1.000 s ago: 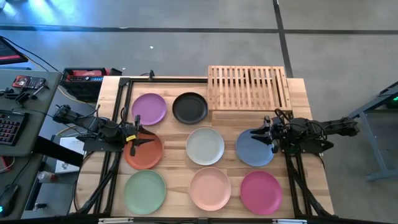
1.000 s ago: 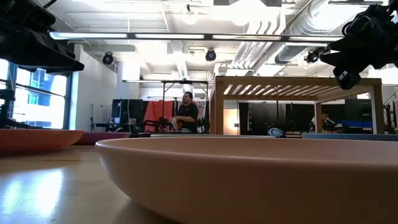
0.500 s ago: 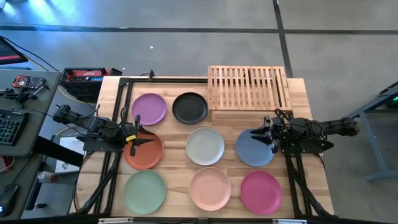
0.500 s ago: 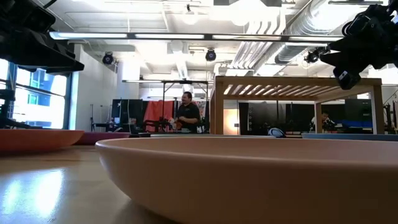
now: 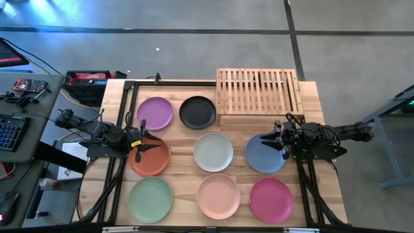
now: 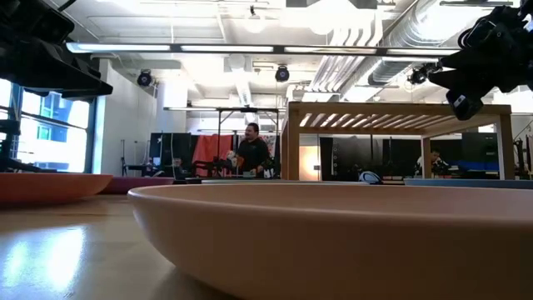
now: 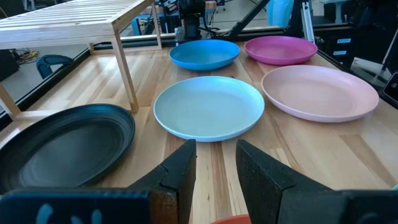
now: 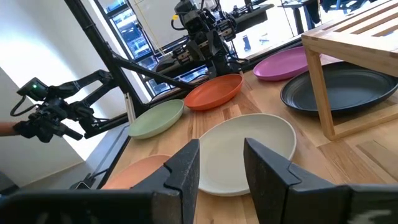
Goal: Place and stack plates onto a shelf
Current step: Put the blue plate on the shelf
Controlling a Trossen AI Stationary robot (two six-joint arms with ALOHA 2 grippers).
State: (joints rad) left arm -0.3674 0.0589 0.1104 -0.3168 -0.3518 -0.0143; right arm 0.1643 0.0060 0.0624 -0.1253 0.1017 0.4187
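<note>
Only the distant person (image 6: 251, 150), slightly shifted.

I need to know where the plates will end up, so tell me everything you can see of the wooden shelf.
The shelf is a low rectangular rack of light wood with a slatted top on square legs. It stands upright at the table's far edge, right of centre, with nothing on it. The black plate lies beside its left end, its rim reaching just under the top. Neither gripper touches it.
</note>
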